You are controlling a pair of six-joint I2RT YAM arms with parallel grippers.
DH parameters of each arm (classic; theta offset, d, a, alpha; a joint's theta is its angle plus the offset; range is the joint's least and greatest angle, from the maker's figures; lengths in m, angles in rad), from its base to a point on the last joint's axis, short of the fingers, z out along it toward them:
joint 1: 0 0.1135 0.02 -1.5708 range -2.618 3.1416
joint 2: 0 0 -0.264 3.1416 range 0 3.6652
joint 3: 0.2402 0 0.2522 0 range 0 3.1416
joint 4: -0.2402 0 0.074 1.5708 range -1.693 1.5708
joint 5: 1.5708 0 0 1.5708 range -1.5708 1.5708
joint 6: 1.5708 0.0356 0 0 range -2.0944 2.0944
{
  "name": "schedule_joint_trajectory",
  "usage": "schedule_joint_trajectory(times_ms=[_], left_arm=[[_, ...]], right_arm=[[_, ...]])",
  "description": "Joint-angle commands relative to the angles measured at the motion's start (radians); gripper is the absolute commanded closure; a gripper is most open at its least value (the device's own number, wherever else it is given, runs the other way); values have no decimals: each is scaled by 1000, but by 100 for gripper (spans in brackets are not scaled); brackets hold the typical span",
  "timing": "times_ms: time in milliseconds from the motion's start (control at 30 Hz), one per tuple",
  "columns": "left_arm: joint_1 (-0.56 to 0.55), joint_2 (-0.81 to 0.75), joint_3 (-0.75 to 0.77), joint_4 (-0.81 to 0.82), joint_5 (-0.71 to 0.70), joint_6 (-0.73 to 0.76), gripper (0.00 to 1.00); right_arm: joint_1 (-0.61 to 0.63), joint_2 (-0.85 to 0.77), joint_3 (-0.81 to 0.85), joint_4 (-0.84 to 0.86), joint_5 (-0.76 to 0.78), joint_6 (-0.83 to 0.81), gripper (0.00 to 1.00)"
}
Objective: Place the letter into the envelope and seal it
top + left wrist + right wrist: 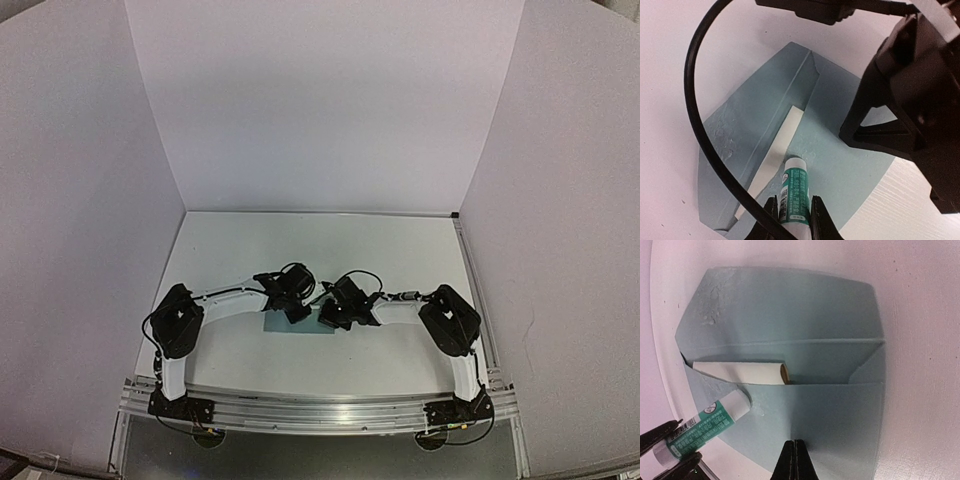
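Envelope [300, 323] lies mid-tabletop between your arms, its long axis left to right and its flap open flat. The letter [740, 372] is tucked inside, a pale strip showing at the mouth. Your left gripper [794, 212] reaches low and inward, clamped on a glue stick [794, 192] whose tip touches the mouth's end; the flap lies just beyond it. Your right gripper [795, 446], closed on nothing, seems to pin the envelope's pocket front.

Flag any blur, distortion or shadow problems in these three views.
Top external: even light, slight wide-angle bowing along the front rail, the envelope small and mostly hidden under the arms. Left wrist: the glue stick is sharp, while the cable and a black housing loom dark and soft up close. Right wrist: envelope crisp, its edges looking bowed by the lens.
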Motion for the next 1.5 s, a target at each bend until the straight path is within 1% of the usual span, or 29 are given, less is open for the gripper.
schedule_joint_trajectory(times_ms=[0,133,267,333,467,600,867,933,1033,1133,1300,1467], left_arm=[[29,52,41,-253,21,54,100],[66,86,108,-340,46,75,100],[71,85,148,-392,97,100,100],[71,83,148,-398,81,122,100],[71,78,126,-404,23,231,100],[75,74,129,-456,32,307,100],[102,60,181,-534,48,411,100],[111,55,200,-527,84,410,100],[109,68,269,-542,134,384,100],[105,92,334,-584,142,363,100],[90,86,339,-529,206,338,100],[71,108,338,-467,237,282,100]], right_arm=[[10,16,-15,-150,29,-17,100],[10,13,-15,-152,33,-20,100],[10,27,-1,-154,33,-20,100],[11,35,9,-154,32,-20,100],[10,37,19,-159,38,-22,100],[10,37,22,-165,39,-24,100],[10,41,34,-172,37,-26,100],[10,44,40,-172,37,-26,100],[11,48,50,-174,31,-26,100],[11,45,54,-174,31,-28,100],[11,51,64,-177,30,-31,100],[10,58,70,-178,24,-29,100]])
